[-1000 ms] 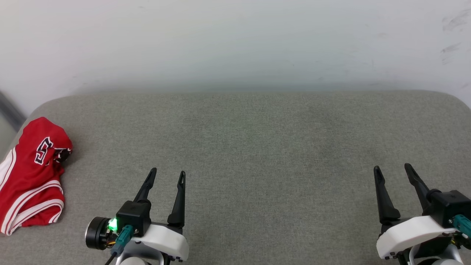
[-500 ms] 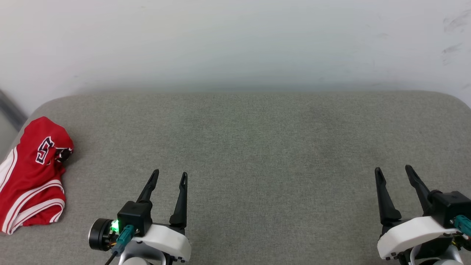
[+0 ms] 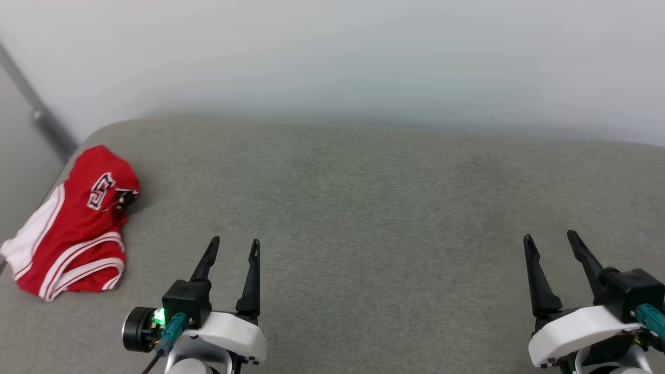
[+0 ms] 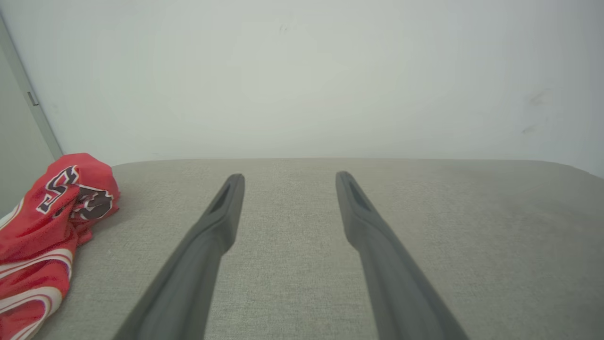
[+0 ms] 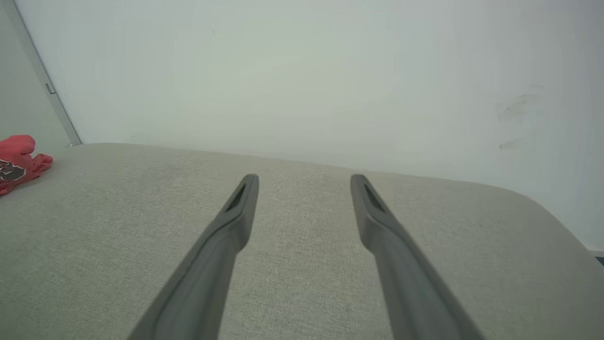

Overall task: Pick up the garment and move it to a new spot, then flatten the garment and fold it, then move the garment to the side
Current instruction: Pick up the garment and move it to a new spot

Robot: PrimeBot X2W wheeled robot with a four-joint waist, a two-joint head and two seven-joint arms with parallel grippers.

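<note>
The red garment (image 3: 78,228) lies crumpled at the far left of the grey padded surface (image 3: 363,208), with white striped trim and black letters showing. The left wrist view has the garment (image 4: 42,226) at its left edge, and the right wrist view catches the garment (image 5: 16,160) far off to its left. My left gripper (image 3: 235,242) stands open near the front, to the right of the garment and apart from it. My right gripper (image 3: 549,236) is open at the front right, far from the cloth. Nothing sits between either pair of fingers.
A pale wall (image 3: 332,57) rises behind the grey surface. A grey strip (image 3: 36,111) runs down the wall at the left corner. The surface's rounded left edge lies just beyond the garment.
The head camera has turned left, so the whole picture shifted right and more of the left wall corner shows. Both grippers keep their open poses; the garment lies as before.
</note>
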